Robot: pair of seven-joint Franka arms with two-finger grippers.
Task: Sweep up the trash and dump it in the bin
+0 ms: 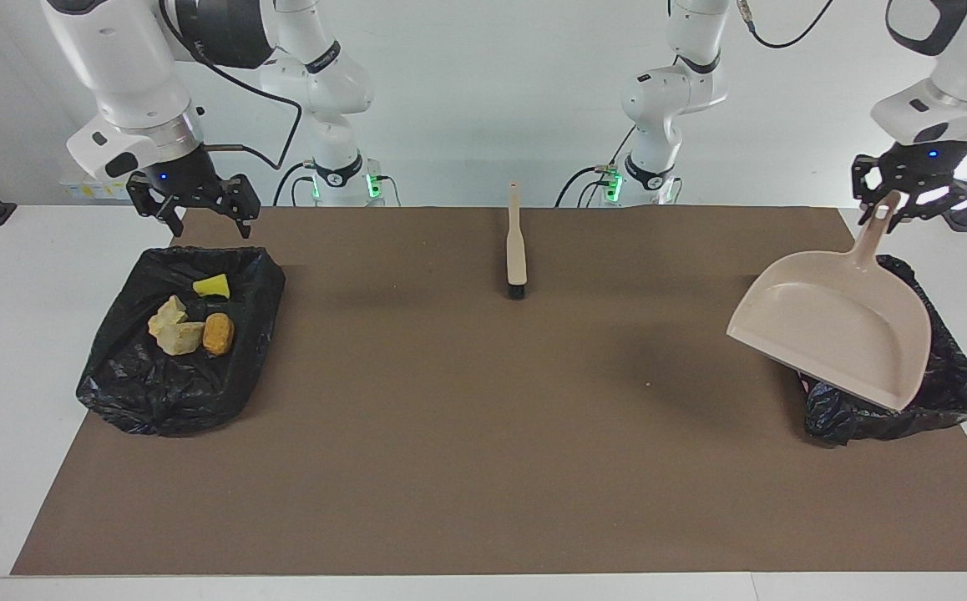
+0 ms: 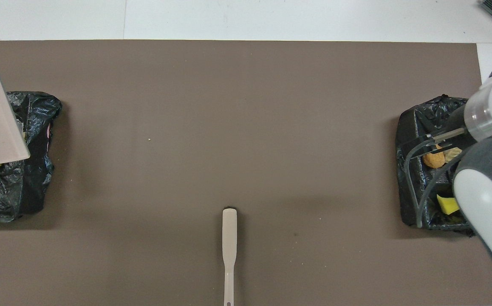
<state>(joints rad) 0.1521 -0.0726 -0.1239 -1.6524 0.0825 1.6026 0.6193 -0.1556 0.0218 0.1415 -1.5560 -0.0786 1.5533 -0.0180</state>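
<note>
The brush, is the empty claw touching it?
Apart. In the facing view the right claw hangs open above the bin at its own end, with bare mat between it and the brush.

Left pincer (image 1: 901,204) raised, closed on a handle, right pincer (image 1: 197,209) raised, fingers spread

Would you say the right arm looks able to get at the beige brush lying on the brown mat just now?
Probably yes: the right gripper hangs open and empty over the bag-lined bin at its own end, and nothing stands on the brown mat between it and the beige brush.
</note>
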